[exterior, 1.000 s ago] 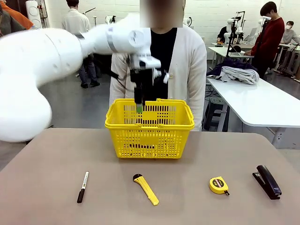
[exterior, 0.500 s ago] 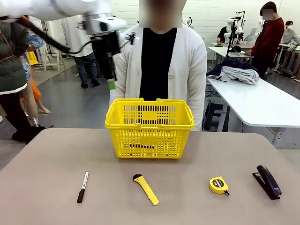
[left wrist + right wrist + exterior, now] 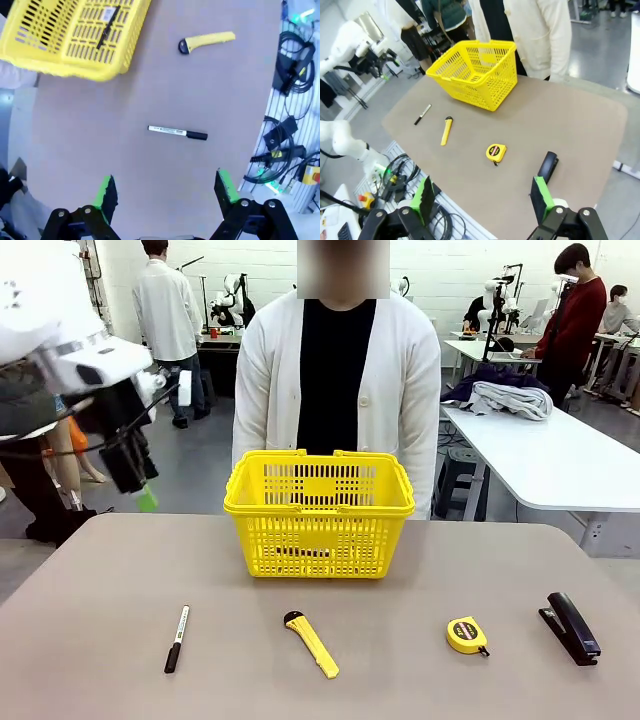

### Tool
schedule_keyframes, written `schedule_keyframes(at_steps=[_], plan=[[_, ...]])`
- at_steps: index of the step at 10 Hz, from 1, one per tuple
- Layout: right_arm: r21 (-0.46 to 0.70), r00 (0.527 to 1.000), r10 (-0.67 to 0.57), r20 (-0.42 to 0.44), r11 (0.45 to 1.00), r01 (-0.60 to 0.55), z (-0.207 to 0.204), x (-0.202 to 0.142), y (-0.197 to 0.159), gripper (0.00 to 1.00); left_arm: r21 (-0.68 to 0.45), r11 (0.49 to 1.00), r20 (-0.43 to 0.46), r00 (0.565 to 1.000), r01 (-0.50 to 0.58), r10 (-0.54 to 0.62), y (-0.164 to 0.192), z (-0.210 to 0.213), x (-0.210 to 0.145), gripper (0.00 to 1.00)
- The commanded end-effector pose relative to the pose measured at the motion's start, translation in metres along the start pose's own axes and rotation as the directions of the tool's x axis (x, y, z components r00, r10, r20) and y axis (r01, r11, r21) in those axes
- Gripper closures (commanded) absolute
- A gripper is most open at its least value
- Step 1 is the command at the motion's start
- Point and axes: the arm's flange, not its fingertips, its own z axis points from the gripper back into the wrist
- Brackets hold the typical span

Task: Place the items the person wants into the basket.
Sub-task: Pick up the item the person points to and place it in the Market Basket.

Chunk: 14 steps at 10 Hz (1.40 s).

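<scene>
The left gripper point(image 3: 145, 496) hung above the left edge of the smooth brown table point(image 3: 100, 580), at nine o'clock from the basket point(image 3: 320, 540). Its green-padded jaws were spread wide and held nothing. A white-barrelled marker point(image 3: 177, 638) lay at seven o'clock. The yellow plastic lattice basket stood before the person point(image 3: 340, 380), with a slim black pen point(image 3: 107, 27) on its floor. The long yellow knife point(image 3: 312, 644) lay at six o'clock, the round-cornered tape measure point(image 3: 467, 635) at five and the black stapler point(image 3: 571, 628) at four. The right gripper point(image 3: 482, 195) had its jaws wide apart and empty.
</scene>
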Motion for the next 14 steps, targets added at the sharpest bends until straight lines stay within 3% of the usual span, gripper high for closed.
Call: schedule_keyframes(at_steps=[1, 4, 5, 14], plan=[[0.017, 1.000, 0.011, 0.015, 1.000, -0.012, -0.001, 0.000, 0.000, 0.00, 0.031, 0.999, 0.043, 0.999, 0.021, -0.023, -0.001, -0.005, -0.011, 0.00], [0.017, 1.000, 0.011, 0.015, 1.000, -0.012, -0.001, 0.000, 0.000, 0.00, 0.018, 0.999, 0.005, 0.999, 0.041, -0.041, 0.012, -0.018, -0.005, 0.00], [0.017, 1.000, 0.011, 0.015, 1.000, -0.012, -0.001, 0.000, 0.000, 0.00, 0.013, 1.000, 0.028, 1.000, -0.008, 0.008, -0.001, -0.010, -0.015, 0.00], [0.017, 1.000, 0.011, 0.015, 1.000, -0.012, -0.001, 0.000, 0.000, 0.00, 0.013, 1.000, 0.028, 1.000, -0.008, 0.008, -0.001, -0.010, -0.015, 0.00]])
